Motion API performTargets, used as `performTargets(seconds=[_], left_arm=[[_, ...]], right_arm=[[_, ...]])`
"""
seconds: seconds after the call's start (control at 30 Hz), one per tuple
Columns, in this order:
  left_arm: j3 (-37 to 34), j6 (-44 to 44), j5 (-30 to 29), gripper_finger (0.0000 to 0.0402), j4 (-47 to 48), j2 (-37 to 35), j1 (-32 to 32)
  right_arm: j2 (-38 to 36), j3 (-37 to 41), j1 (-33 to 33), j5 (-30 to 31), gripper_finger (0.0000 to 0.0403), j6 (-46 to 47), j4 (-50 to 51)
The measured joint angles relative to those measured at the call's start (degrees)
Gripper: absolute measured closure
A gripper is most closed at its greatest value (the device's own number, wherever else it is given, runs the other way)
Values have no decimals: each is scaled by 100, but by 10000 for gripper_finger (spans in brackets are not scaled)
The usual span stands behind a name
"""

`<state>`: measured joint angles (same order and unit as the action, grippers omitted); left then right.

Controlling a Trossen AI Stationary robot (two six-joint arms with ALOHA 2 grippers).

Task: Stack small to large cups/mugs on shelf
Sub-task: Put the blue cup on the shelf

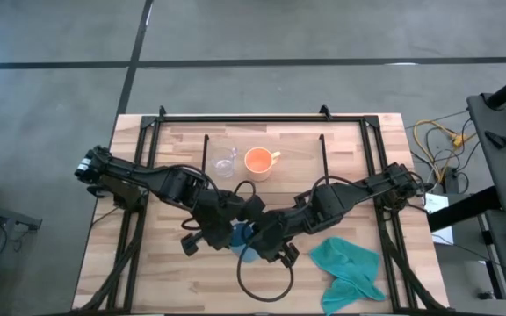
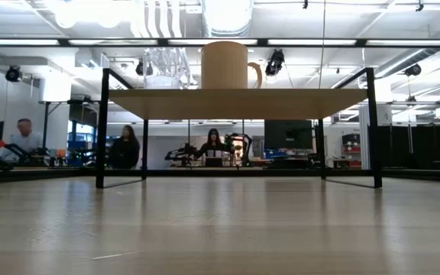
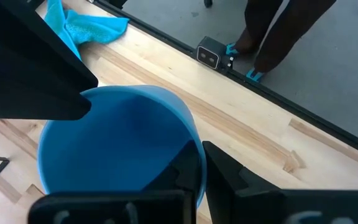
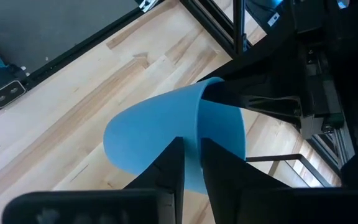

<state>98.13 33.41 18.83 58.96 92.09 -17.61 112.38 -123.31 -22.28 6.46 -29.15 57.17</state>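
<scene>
A blue cup [image 1: 242, 235] sits between my two grippers over the table's near middle, in front of the shelf. My left gripper [image 1: 234, 230] and right gripper [image 1: 256, 242] are both shut on it. The cup does not show in the low view. The wrist views show it tipped: blue cup [image 3: 117, 149], blue cup [image 4: 160, 130]. The light-wood shelf [image 1: 297, 158] stands at the far middle on black wire legs. On it stand the clear glass cup [image 1: 225, 164] and the orange mug [image 1: 259, 161], both upright. In the low view they are the glass cup [image 2: 163, 69] and the mug [image 2: 224, 65] on the shelf [image 2: 235, 103]. My left gripper [image 3: 197, 177] pinches the blue cup's rim [image 3: 194, 146], one finger [image 3: 229, 177] outside the wall and one inside. The cup is tilted in the hold. My right gripper [image 4: 192, 165] pinches the rim [image 4: 197, 134] on the opposite side, one finger [image 4: 169, 165] on the outer wall and the other inside the mouth. The cup lies tipped, its mouth toward the left arm.
A teal cloth [image 1: 350, 268] lies crumpled at the table's near right. A black cable loop [image 1: 266, 285] hangs from the right arm above the table, just near of the grippers. The table's black frame rails run along its sides. People stand in the room beyond the far edge.
</scene>
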Motion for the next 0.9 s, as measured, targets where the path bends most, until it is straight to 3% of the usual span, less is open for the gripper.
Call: performTargets(seconds=[0.4,0.63,0.9], left_arm=[[-11,-157,-53,401,-39,0,0],[-25,-162,-88,401,-37,1,0],[-31,-168,-111,401,-35,22,0]], right_arm=[[0,0,17,11,356,105,-7],[0,15,23,7,389,143,-25],[0,17,28,17,394,214,-32]])
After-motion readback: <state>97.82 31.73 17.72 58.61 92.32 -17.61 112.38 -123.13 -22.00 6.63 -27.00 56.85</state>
